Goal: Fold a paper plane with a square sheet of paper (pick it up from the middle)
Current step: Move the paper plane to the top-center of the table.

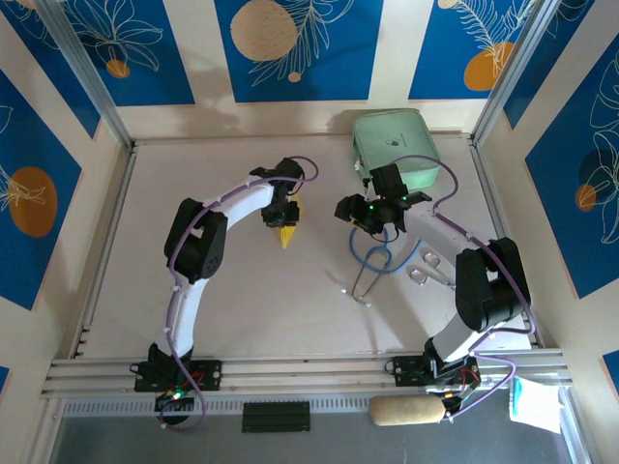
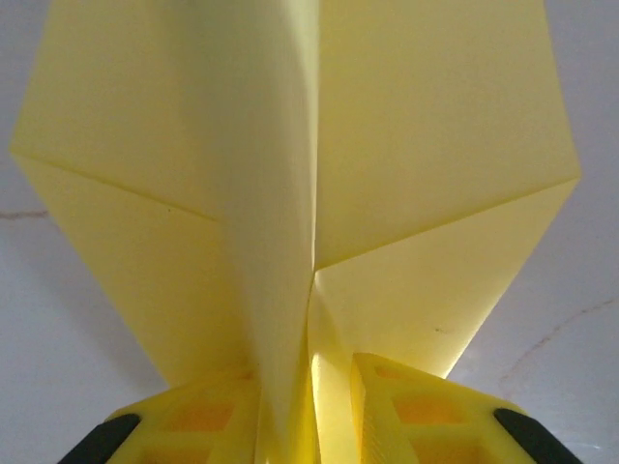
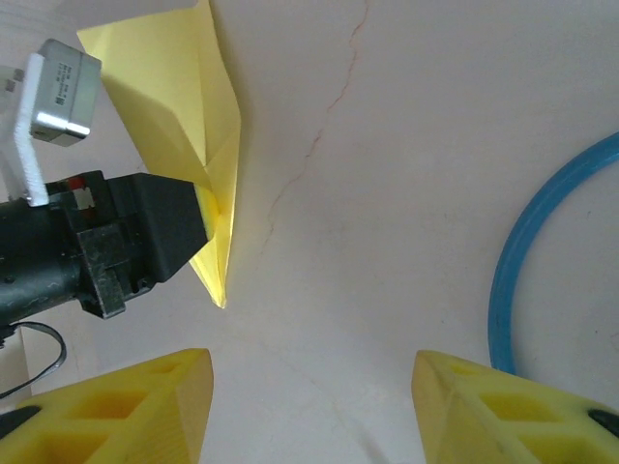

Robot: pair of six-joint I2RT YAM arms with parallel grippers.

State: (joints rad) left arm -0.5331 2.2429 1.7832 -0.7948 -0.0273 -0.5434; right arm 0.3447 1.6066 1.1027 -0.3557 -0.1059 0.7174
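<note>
Folded dart at table centre, release looks like the step in hand

The paper plane [image 1: 286,235] sits near the middle of the table [image 1: 242,309], nose toward the near edge, with its centre ridge standing between the 2 yellow fingers [image 2: 203,420] of the left gripper [image 2: 305,406]. The jaws flank the ridge closely, but I cannot tell whether they pinch it or have slackened. The right gripper [image 3: 309,387] hangs beside it over bare table, jaws wide apart and holding nothing, with the blue stethoscope tube just off to its side. To finish cleanly, I judge the left jaws should part evenly so neither finger drags the ridge. The wrist should then lift straight away from the nose, and the right arm should keep well apart from the wings.
</note>
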